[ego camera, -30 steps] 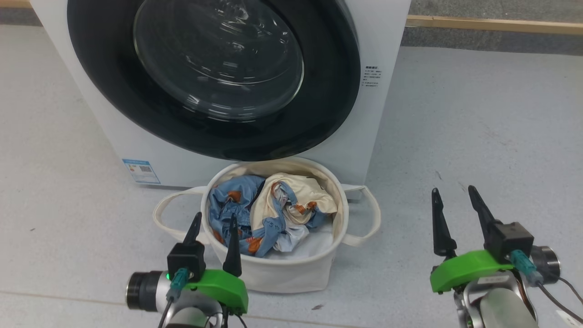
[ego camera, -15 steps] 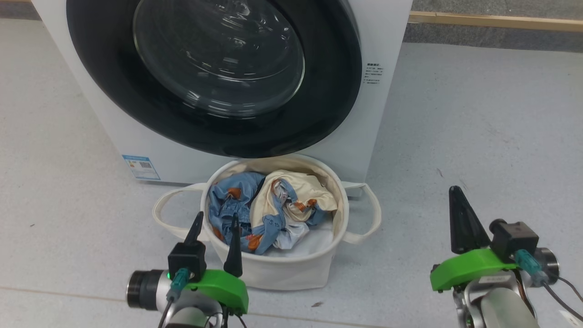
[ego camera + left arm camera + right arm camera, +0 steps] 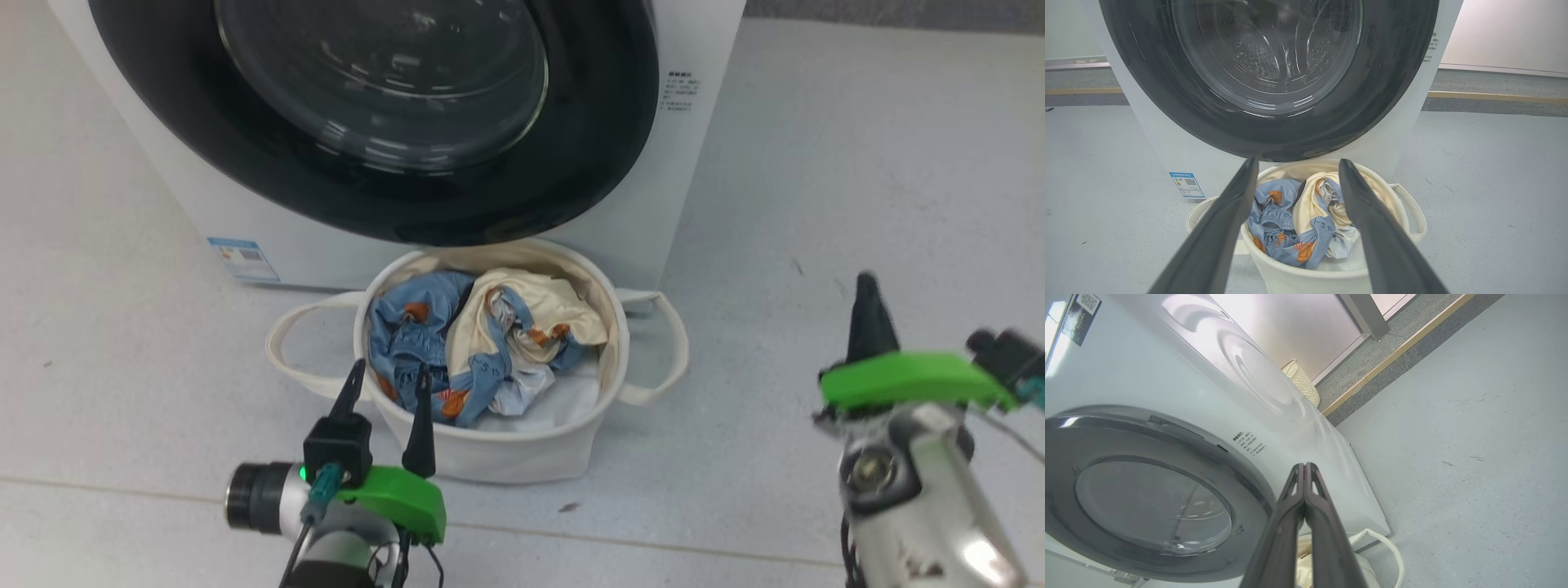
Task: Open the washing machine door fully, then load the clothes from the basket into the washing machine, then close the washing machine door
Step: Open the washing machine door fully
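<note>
The washing machine (image 3: pixel 694 180) fills twelve o'clock, its door (image 3: pixel 375 106) shut flat against the front, glass facing the robot; it is round, so it has no long axis. The basket (image 3: pixel 506 457) stands right under the door, with the clothes (image 3: pixel 457 343) heaped inside. The right gripper (image 3: pixel 865 282), fingers pressed together and empty, has the door's right edge at ten o'clock, so it looks the nearer arm for the pull, though the catch is hard to make out. The left gripper (image 3: pixel 391 367) hangs spread wide at the basket's near rim.
</note>
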Motion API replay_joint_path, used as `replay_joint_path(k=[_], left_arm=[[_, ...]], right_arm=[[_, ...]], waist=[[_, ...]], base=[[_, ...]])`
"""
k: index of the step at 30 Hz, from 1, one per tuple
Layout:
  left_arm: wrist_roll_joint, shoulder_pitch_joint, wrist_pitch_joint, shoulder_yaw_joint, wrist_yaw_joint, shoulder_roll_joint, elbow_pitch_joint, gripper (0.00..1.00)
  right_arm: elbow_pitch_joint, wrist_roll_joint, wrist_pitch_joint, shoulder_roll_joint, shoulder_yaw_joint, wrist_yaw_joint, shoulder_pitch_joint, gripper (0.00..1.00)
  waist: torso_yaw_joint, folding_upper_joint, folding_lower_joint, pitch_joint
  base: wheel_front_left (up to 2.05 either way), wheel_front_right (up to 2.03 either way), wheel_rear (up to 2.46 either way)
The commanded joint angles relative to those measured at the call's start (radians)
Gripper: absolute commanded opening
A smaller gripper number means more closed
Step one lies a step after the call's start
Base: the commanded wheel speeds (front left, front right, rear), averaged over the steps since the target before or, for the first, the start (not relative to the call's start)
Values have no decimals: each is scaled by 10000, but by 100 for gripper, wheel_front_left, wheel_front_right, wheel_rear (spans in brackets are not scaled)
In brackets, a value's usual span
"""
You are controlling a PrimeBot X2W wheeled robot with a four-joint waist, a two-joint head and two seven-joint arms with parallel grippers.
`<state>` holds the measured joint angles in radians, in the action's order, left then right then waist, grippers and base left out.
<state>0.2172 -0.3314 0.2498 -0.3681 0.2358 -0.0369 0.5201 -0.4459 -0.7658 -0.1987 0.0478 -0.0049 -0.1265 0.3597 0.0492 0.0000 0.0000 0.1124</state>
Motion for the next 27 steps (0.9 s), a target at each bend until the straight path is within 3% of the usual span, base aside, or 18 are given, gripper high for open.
replay_joint_path(k=[1, 4, 8, 18, 27], left_arm=[[-112, -654, 120, 316, -34, -133, -392, 100], [-109, -859, 120, 208, -16, -133, -446, 100], [-33, -1156, 120, 37, 55, -133, -595, 100], [163, -1715, 120, -309, 218, -133, -1020, 100], [452, -1892, 120, -686, 429, -133, -1204, 100]], right_arm=[[58, -485, 254, 24, -96, -42, 1134, 0], [-454, -1885, 1036, 24, -648, -42, 2112, 0], [-926, -2841, 2133, 277, -974, -42, 3381, 0], [-973, -4364, 4240, 648, -1031, -42, 5695, 0], [-985, -5570, 6179, 941, -1065, -42, 6655, 0]], waist=[[22, 0, 0, 466], [115, 0, 0, 860], [269, 0, 0, 1474], [602, 0, 0, 2919], [990, 0, 0, 3517]], base=[[0, 0, 0], [0, 0, 0], [0, 0, 0], [0, 0, 0], [0, 0, 0]])
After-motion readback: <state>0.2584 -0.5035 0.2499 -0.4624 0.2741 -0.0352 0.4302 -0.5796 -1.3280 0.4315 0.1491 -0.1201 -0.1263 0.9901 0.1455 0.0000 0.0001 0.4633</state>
